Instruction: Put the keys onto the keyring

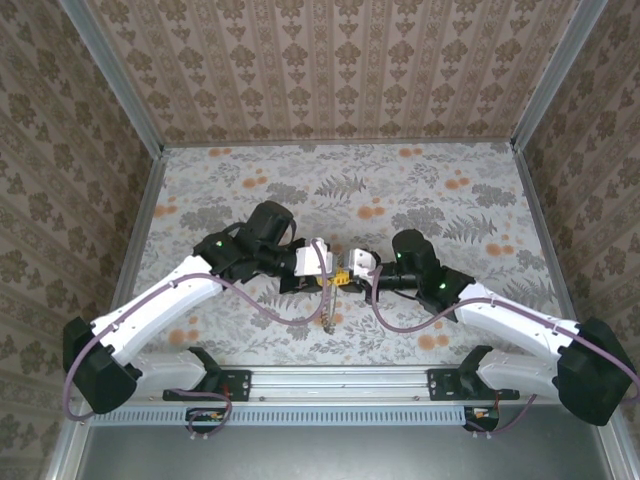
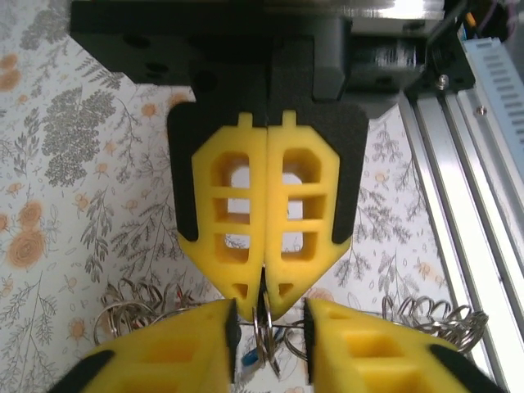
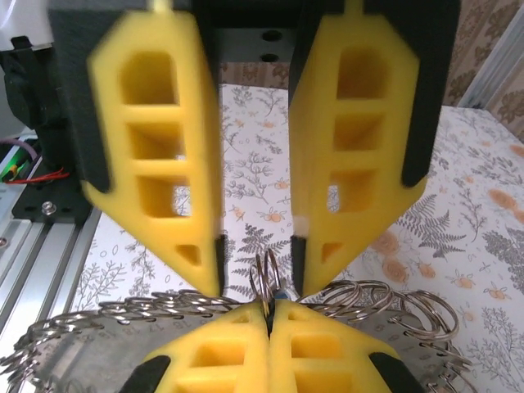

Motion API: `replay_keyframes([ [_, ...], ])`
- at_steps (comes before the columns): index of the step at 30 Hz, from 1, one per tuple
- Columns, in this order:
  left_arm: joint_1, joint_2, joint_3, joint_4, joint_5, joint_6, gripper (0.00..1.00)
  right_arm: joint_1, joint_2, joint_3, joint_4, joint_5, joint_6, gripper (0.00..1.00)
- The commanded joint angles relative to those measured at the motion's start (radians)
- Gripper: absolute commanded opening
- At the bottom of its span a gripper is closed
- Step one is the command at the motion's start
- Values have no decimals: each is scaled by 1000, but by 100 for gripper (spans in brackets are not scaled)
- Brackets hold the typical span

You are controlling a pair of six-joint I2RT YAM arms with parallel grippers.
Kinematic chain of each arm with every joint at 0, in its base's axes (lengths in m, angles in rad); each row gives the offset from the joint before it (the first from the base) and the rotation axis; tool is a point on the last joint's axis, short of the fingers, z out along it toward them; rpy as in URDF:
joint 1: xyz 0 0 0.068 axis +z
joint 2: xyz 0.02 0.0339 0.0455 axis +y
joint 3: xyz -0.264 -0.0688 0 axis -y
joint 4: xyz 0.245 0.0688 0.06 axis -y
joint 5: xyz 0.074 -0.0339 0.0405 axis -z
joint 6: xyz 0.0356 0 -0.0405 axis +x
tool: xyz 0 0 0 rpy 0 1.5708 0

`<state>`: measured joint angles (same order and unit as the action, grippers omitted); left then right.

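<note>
The keyring (image 3: 385, 296) is a long floppy chain of small silver rings, and it trails to both sides of the grippers. My right gripper (image 3: 268, 313) is shut on a pair of upright rings of it. From the left wrist view the same right gripper (image 2: 266, 296) pinches those rings (image 2: 264, 327) at its tips. My left gripper (image 2: 268, 334) stands open, one finger on each side of the pinched rings, touching nothing I can see. A blue key (image 2: 246, 358) hangs just below the rings. From above, both grippers meet tip to tip (image 1: 338, 276), with chain (image 1: 327, 312) dangling beneath.
The aluminium rail (image 1: 340, 380) with the arm bases runs along the near edge. It also lies close on the right, the rail (image 2: 483, 164) in the left wrist view. Patterned walls enclose the floral table (image 1: 420, 190) at the back and sides. Purple cables (image 1: 270, 305) sag under both arms.
</note>
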<state>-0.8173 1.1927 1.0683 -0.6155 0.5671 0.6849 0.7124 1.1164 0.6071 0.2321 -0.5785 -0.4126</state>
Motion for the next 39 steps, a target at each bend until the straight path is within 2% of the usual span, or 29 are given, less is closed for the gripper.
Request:
replay_keyframes([
  [1,25,-53,-34,45,45,-45,34,-2,-40,-53,199,10,92,0],
  [15,79,-87,-75,158,69,-148,31,-6,-1,-153,606,22,302,0],
  [21,80,-93,-83,217,123,-150,21,5,21,-145,602,15,298,0],
  [27,81,-97,-83,180,151,-117,3,8,25,-153,616,32,302,0],
  [30,80,-99,-66,128,123,-88,0,8,8,-139,520,37,263,2],
  [32,79,-96,-43,75,100,-60,0,8,-22,-92,320,38,169,13],
  [35,73,-84,-2,-20,44,-10,0,7,-61,-8,23,62,16,20],
  [39,50,-57,58,-128,-20,57,0,6,-62,66,-160,62,-72,26],
])
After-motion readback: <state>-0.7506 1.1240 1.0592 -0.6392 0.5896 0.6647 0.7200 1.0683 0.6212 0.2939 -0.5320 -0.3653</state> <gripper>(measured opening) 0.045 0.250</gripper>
